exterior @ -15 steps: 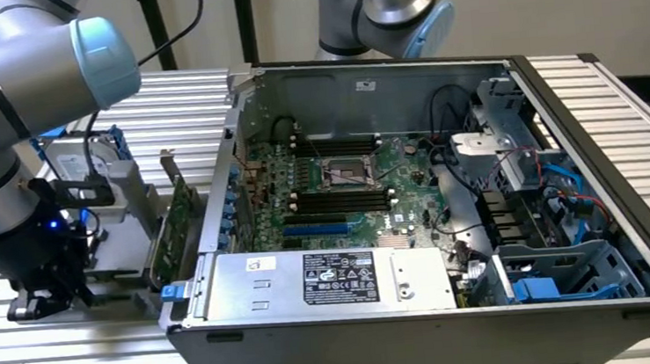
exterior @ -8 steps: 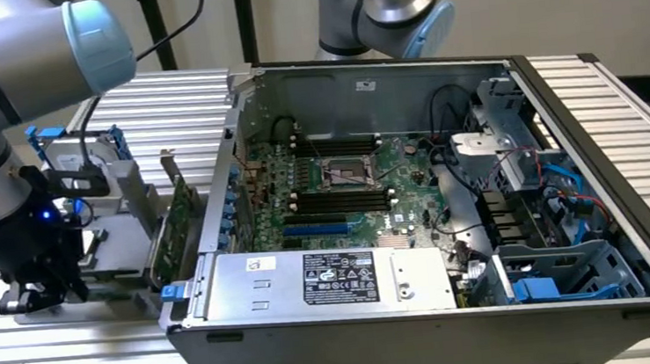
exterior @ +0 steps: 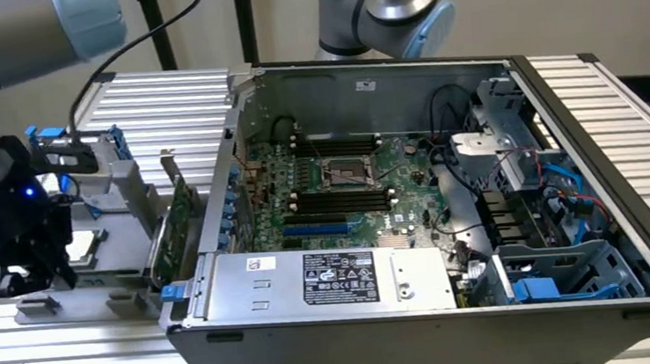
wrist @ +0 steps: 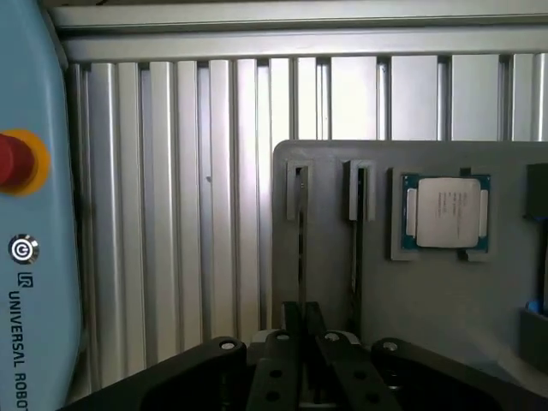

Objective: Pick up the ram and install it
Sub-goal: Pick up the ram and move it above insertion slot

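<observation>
Wrist view: the gripper [wrist: 303, 315] holds the ram [wrist: 300, 231]. The jaws are closed. The ram stands on its edge in a narrow slot of the grey tray [wrist: 330, 300]. Its long axis runs straight away from the gripper, parallel to the slats of the worktop [wrist: 197, 171]. A second thin stick [wrist: 356, 244] stands in the neighbouring slot, parallel to the ram and just beside it. Beyond that slot, a processor [wrist: 445, 212] lies flat in a square recess of the tray. A light-blue control pendant [wrist: 34, 257] with a red button [wrist: 13, 161] lies near the tray on the worktop.

Exterior view: the gripper [exterior: 22, 277] hangs over the tray [exterior: 77, 302] at the exterior view's left. A green expansion card [exterior: 177, 235] stands between the tray and the open computer case [exterior: 433, 331]. A second arm [exterior: 392, 4] stands behind the case.
</observation>
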Controlling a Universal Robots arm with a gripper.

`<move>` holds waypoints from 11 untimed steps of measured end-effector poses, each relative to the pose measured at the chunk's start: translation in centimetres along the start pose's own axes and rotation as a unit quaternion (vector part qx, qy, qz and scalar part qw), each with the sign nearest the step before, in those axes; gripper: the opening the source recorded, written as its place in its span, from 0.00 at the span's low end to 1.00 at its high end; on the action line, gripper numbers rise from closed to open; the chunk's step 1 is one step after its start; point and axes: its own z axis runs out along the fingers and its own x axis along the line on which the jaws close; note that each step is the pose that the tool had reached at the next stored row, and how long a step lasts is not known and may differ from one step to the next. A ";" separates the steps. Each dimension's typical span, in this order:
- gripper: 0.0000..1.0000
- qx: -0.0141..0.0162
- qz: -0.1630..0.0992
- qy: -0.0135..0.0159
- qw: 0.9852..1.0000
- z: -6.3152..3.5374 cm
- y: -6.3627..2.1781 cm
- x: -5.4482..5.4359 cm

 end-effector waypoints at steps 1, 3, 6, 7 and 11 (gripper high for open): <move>0.14 0.000 0.000 0.000 1.000 -0.48 -0.05 0.0; 0.14 -0.001 0.000 0.000 1.000 -1.38 -0.17 0.0; 0.14 -0.002 0.000 0.000 1.000 -2.73 -0.45 0.1; 0.14 -0.002 0.000 0.000 1.000 -3.21 -0.57 0.1; 0.14 -0.003 0.000 0.000 1.000 -5.05 -1.30 0.1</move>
